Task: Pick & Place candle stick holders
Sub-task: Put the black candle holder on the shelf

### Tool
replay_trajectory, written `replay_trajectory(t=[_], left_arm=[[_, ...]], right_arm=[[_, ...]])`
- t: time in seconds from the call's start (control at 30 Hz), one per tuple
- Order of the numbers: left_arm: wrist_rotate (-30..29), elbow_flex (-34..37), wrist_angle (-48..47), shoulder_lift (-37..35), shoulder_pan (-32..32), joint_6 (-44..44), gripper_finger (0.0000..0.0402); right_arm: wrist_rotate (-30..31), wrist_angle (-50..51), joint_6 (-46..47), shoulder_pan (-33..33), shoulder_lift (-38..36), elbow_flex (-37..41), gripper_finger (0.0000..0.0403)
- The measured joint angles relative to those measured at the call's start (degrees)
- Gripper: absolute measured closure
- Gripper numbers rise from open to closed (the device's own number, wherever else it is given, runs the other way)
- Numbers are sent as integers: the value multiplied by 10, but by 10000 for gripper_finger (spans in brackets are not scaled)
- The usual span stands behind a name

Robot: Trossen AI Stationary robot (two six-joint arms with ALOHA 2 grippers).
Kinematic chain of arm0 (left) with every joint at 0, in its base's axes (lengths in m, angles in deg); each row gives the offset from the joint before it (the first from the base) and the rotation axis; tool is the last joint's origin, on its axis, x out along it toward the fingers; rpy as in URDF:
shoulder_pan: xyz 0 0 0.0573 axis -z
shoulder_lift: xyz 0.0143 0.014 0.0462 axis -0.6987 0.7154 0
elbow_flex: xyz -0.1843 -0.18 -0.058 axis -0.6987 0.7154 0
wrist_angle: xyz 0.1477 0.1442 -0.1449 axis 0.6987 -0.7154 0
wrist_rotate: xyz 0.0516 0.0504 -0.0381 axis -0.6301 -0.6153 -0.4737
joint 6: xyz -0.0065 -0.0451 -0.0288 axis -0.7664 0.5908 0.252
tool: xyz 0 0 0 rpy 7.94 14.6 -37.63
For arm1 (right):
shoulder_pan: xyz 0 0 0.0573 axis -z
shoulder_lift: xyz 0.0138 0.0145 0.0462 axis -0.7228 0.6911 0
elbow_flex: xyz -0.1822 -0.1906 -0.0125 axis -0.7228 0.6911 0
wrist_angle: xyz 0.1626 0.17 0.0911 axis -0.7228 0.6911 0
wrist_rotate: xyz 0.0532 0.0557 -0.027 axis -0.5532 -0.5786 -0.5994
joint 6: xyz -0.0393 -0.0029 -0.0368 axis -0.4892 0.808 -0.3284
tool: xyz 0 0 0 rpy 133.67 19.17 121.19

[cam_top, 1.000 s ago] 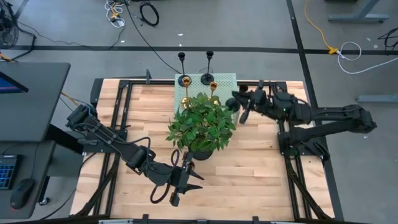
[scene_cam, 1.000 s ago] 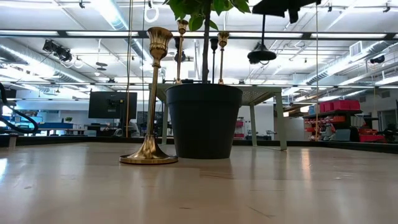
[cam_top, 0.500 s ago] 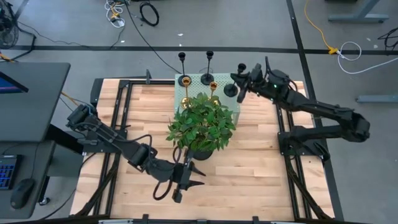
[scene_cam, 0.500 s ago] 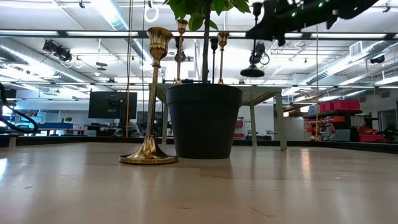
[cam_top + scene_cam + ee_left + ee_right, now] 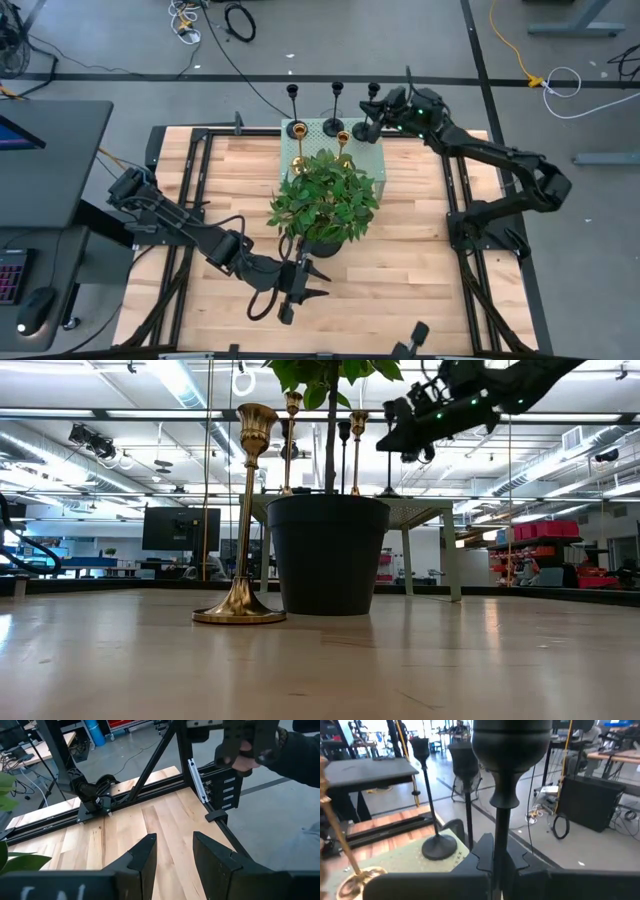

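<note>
Two black holders (image 5: 293,95) (image 5: 337,92) and two gold holders (image 5: 298,130) (image 5: 343,137) stand on their bases on the raised green stand (image 5: 365,150) at the table's far edge. A third gold holder (image 5: 245,510) stands on the table beside the plant pot (image 5: 328,555). My right gripper (image 5: 378,106) is shut on a third black holder (image 5: 512,740) at the stand's far right corner. Whether that holder's base (image 5: 388,492) rests on the stand I cannot tell. My left gripper (image 5: 308,281) is open and empty near the table's near edge; its fingers stand apart in the left wrist view (image 5: 172,852). My right gripper pinches the black holder's slim stem (image 5: 499,832) between its two fingers, below the cup. The fingers come about level from the table's right side and lie across the stem. The holder stands upright, cup up, with the rest of its stem (image 5: 390,472) reaching down below the fingers.
The leafy plant (image 5: 325,200) in its black pot stands mid-table, between the green stand and my left gripper. Bare wood lies to its left and right. A person's hand (image 5: 247,752) holds a dark device beyond the table's corner.
My right gripper has carried the black holder toward the table's far edge and a little left, then down to the green stand's far right corner beside the other two black holders. The holder has stayed upright in the shut fingers.
</note>
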Motion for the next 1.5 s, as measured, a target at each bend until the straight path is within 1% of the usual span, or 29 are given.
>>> replay_trajectory(t=[0.1, 0.23, 0.37, 0.47, 0.6, 0.87, 1.07, 1.33, 1.5], left_arm=[[0, 0, -3, 0, 0, 1, 271], [0, 0, -8, 0, 0, 1, 271], [0, 0, -14, 0, 0, 1, 271], [0, 0, -14, 0, 0, -7, 271], [0, 0, -13, 0, 0, -13, 271], [0, 0, -13, 0, 0, -14, 271], [0, 0, -17, 0, 0, -14, 271], [0, 0, -17, 0, 0, -15, 271], [0, 0, -17, 0, 0, -15, 271]], right_arm=[[-14, -2, -2, 8, 24, -6, 399], [-17, -4, -11, 24, 42, -6, 399], [-47, -21, 4, 38, 44, -7, 399], [-36, -19, -1, 42, 44, -6, 399], [-40, -28, 4, 44, 45, -7, 399], [-41, -60, 9, 42, 79, -7, 399], [-46, -60, 3, 42, 82, -7, 398], [-45, -52, -9, 42, 82, -6, 364], [-45, -55, -11, 42, 82, -6, 351]])
